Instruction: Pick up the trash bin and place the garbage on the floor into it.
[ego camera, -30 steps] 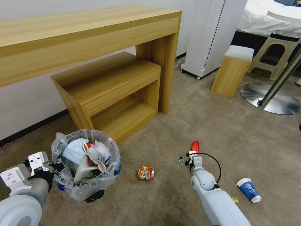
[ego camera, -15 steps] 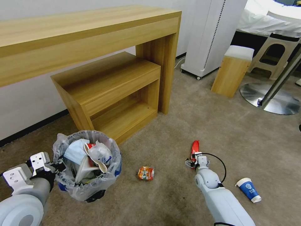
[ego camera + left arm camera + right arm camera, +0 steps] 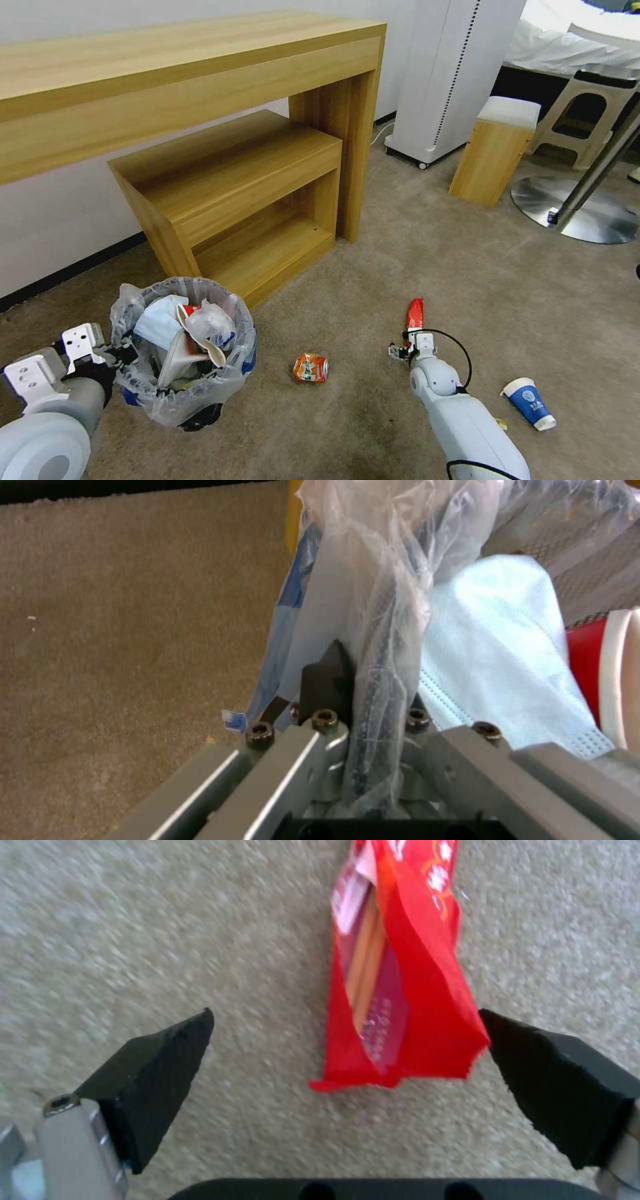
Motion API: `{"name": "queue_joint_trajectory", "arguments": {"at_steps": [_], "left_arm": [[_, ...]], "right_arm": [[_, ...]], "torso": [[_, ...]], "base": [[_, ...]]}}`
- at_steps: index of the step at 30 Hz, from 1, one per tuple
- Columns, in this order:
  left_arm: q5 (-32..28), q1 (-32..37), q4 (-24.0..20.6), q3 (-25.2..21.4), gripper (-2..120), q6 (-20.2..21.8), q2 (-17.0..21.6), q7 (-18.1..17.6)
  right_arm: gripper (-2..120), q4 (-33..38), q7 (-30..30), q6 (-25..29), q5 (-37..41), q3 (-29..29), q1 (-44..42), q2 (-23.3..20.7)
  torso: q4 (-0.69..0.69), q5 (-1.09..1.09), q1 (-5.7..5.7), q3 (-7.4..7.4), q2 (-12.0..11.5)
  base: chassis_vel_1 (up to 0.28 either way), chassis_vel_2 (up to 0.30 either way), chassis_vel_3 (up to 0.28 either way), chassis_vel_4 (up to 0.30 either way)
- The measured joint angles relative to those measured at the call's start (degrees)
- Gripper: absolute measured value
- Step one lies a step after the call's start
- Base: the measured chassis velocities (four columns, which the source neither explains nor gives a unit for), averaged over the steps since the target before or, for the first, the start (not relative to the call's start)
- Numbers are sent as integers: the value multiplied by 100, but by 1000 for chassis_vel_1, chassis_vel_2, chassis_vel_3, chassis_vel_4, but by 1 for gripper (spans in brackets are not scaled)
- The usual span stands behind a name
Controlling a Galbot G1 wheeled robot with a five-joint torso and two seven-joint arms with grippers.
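Trash bin [image 3: 190, 390], round and black, lined with a crinkly clear plastic bag [image 3: 237, 370], upright on the beige carpet floor [image 3: 373, 427] at the robot's left, in front of the low wooden shelf unit [image 3: 233, 193] under the long wooden bench [image 3: 187, 73]. Left pincer [image 3: 123, 353] clenched on the bin's left rim, bag film pinched between its black fingers [image 3: 327, 680] (seen close in the left wrist view). Contents heaped below the rim: one pale-blue mask [image 3: 493, 655], one red-and-white cup [image 3: 603, 655], and white crumpled pieces that cannot be told apart.

Loose garbage on the floor, four pieces in the head view: one red wrapper [image 3: 415, 312], one crushed orange can [image 3: 310, 367], one blue-and-white cup [image 3: 531, 403], one yellow scrap by the right arm. The wrapper is long and narrow, its long axis running away from the robot, near end torn open. The cup lies on its side, white rim toward the robot's left and farther. The can bears print too small to read; the wrapper shows white marks (illegible); the cup carries a round white emblem.

Right pincer [image 3: 408, 348] released, low over the floor just short of the wrapper's near end; in the right wrist view its two black fingers [image 3: 160, 1075] stand wide apart, the wrapper's near end lying between them, closer to one finger and touching neither.
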Motion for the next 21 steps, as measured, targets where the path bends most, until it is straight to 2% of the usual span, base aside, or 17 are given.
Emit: {"name": "queue_joint_trajectory", "arguments": {"at_steps": [4, 6, 7, 9, 11, 13, 15, 17, 19, 21], "left_arm": [[2, -28, 30, 29, 1, -4, -12, 3], [17, -63, 71, 78, 1, -5, -26, 4], [17, -63, 71, 78, 1, -5, -26, 4], [35, -100, 102, 116, 1, -11, -33, 4], [40, -109, 108, 125, 1, -11, -34, 4], [47, -137, 129, 144, 1, -12, -35, 4], [55, -147, 140, 150, 1, -14, -37, 5], [72, -155, 152, 168, 1, -15, -46, 4], [77, -155, 153, 171, 1, -15, -48, 4], [100, -155, 154, 183, 1, -17, -55, 4]], "right_arm": [[97, -32, 2, -69, -70, 15, 4, -20], [89, -83, 1, -105, -141, 43, 20, -54], [89, -83, 1, -105, -141, 43, 20, -54], [78, -123, -5, -105, -161, 54, 42, -85], [75, -133, -9, -105, -165, 57, 48, -95], [63, -160, -17, -95, -167, 61, 76, -117], [59, -176, -20, -88, -170, 61, 90, -124], [47, -242, -28, -56, -203, 61, 144, -138], [45, -263, -33, -42, -218, 61, 158, -141], [32, -307, -61, 10, -252, 62, 188, -154]], "torso": [[0, 0, 0, 0, 0], [0, 0, 0, 0, 0], [0, 0, 0, 0, 0], [-1, 1, 0, 0, 0], [-1, 0, 0, 0, 0], [-1, 0, 0, 0, 0], [-1, 1, 0, 0, 0], [0, 0, 0, 0, 0], [0, 0, 0, 0, 0], [0, 1, 0, 0, 0]], "base": [[0, 0, 0, 0], [0, 0, 0, 0], [0, 0, 0, 0], [0, 0, 0, 0], [0, 0, 0, 0], [0, 0, 0, 0], [0, 0, 0, 0], [0, 0, 0, 0], [0, 0, 0, 0], [0, 0, 0, 0]]}}
